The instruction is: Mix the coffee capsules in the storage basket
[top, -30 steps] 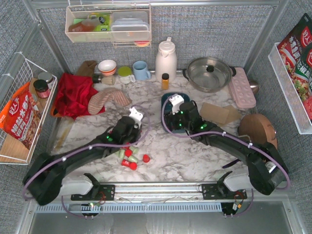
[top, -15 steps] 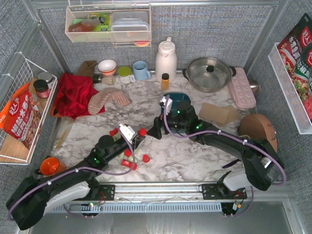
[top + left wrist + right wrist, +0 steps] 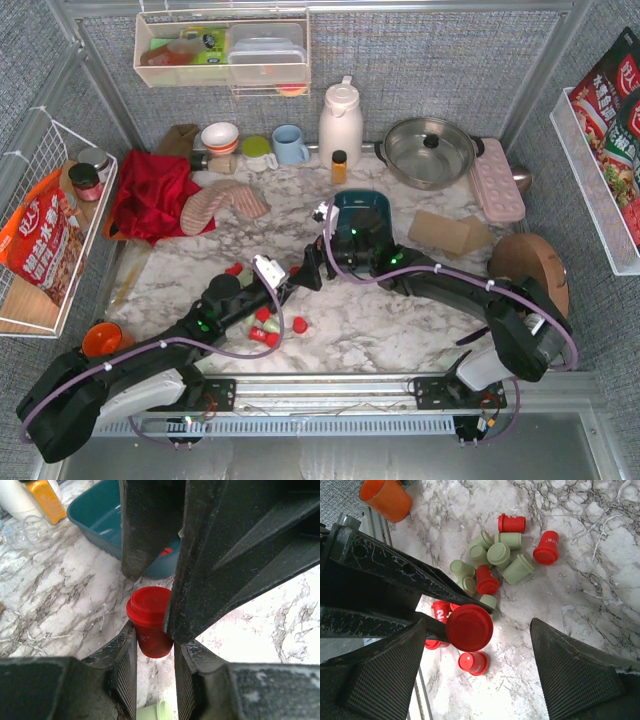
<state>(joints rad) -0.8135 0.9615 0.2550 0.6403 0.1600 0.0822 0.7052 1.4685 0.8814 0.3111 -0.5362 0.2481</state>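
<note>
My left gripper (image 3: 152, 640) is shut on a red coffee capsule (image 3: 149, 615), held lid-forward above the marble. In the right wrist view that capsule (image 3: 469, 627) sits between my right gripper's (image 3: 477, 625) wide-open fingers, nearer the left one and touching neither. From above, the two grippers meet tip to tip: left gripper (image 3: 283, 283), right gripper (image 3: 310, 268). The teal storage basket (image 3: 362, 204) stands just behind them, its wall (image 3: 95, 517) showing in the left wrist view. Several red and mint capsules (image 3: 497, 555) lie loose on the table under the left arm.
An orange cup (image 3: 100, 338) lies near the front left rail. A white thermos (image 3: 340, 120), a steel pot (image 3: 430, 150), a pink tray (image 3: 497, 178) and a red cloth (image 3: 150, 192) line the back. A brown round board (image 3: 528, 262) is at right.
The left gripper lifted a red capsule from the pile and drew back. The right gripper swung left from over the basket to that capsule and opened wider.
</note>
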